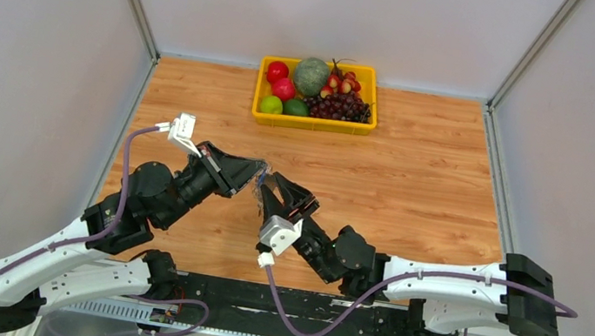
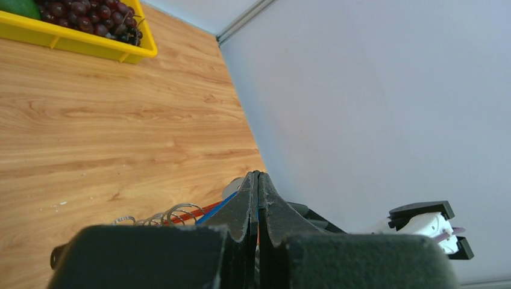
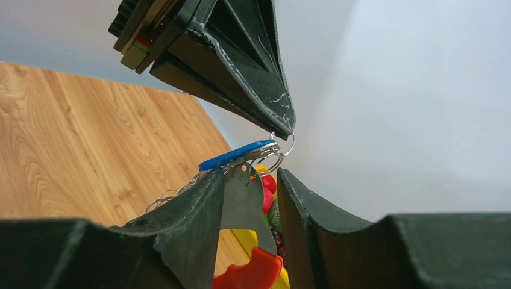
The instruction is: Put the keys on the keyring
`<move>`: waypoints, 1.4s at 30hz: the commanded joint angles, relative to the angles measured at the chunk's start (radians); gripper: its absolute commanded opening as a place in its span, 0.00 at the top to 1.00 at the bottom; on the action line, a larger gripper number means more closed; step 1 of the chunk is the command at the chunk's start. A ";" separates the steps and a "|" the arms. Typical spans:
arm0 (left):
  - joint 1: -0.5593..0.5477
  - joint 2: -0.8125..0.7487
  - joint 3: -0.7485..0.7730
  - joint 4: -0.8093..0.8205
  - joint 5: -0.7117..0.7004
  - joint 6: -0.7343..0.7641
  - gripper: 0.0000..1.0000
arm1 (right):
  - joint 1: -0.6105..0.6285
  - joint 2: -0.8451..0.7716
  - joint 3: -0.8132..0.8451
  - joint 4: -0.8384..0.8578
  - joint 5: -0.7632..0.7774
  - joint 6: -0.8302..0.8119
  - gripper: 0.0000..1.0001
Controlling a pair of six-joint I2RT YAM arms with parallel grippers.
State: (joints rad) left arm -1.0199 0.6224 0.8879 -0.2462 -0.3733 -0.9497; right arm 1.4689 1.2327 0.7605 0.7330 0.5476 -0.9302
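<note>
Both grippers meet in mid-air above the table's middle. My left gripper (image 1: 257,169) (image 2: 258,174) is shut, and the thin silver keyring (image 3: 272,162) comes out at its tip. The blue key (image 3: 238,158) sits edge-on just below that tip, and its blue edge shows beside my left fingers (image 2: 220,208). The red key (image 3: 241,205) stands between the jaws of my right gripper (image 1: 268,184) (image 3: 250,174). Its silver blade leans on one finger, its holed end is at the ring, and its red head (image 3: 256,274) is nearest the camera. The right jaws stand apart. Silver loops of the charm (image 2: 172,212) hang beside them.
A yellow basket (image 1: 313,123) of fruit stands at the back centre of the wooden table, and its corner shows in the left wrist view (image 2: 78,41). Grey walls close in the left, right and back sides.
</note>
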 commanded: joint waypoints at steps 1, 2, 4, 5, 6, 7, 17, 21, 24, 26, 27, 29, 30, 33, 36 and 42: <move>-0.002 -0.012 0.032 0.047 0.022 -0.016 1.00 | -0.012 0.019 0.043 0.093 -0.014 -0.028 0.58; -0.001 -0.012 0.033 0.047 0.022 -0.014 1.00 | -0.013 0.022 0.043 0.102 -0.016 -0.030 0.59; -0.002 -0.012 0.034 0.047 0.025 -0.014 1.00 | -0.017 0.030 0.038 0.129 -0.011 -0.037 0.61; -0.002 -0.011 0.034 0.048 0.028 -0.015 1.00 | -0.018 0.035 0.036 0.146 -0.007 -0.045 0.62; -0.002 -0.011 0.033 0.048 0.030 -0.016 1.00 | -0.018 0.040 0.035 0.159 -0.002 -0.053 0.62; -0.002 -0.011 0.033 0.049 0.034 -0.016 1.00 | -0.018 0.046 0.034 0.170 0.003 -0.061 0.63; -0.002 -0.025 0.017 0.061 0.048 -0.032 1.00 | -0.025 0.083 0.049 0.217 0.020 -0.067 0.71; -0.002 -0.031 0.016 0.059 0.050 -0.035 1.00 | -0.027 0.095 0.048 0.257 0.042 -0.073 0.76; -0.002 -0.032 0.015 0.058 0.053 -0.038 1.00 | -0.027 0.097 0.045 0.279 0.055 -0.080 0.79; -0.002 -0.032 0.013 0.059 0.057 -0.039 1.00 | -0.026 0.092 0.044 0.282 0.058 -0.080 0.81; -0.002 -0.031 0.013 0.059 0.057 -0.039 1.00 | -0.026 0.089 0.042 0.284 0.059 -0.081 0.82; -0.002 -0.032 0.011 0.060 0.057 -0.040 1.00 | -0.026 0.080 0.040 0.284 0.060 -0.083 0.85; -0.002 -0.032 0.012 0.061 0.059 -0.041 1.00 | -0.026 0.077 0.039 0.284 0.062 -0.085 0.86; -0.002 -0.032 0.010 0.061 0.061 -0.041 1.00 | -0.026 0.066 0.036 0.277 0.070 -0.086 0.92; -0.001 -0.029 0.010 0.066 0.065 -0.037 1.00 | -0.026 0.045 0.029 0.250 0.066 -0.079 1.00; -0.002 -0.024 0.011 0.067 0.069 -0.027 1.00 | -0.027 -0.064 0.030 0.044 -0.005 0.046 1.00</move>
State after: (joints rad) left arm -1.0199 0.5983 0.8875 -0.2230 -0.3264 -0.9821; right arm 1.4494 1.2751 0.7712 0.8749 0.5812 -0.9794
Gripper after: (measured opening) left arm 0.006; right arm 0.010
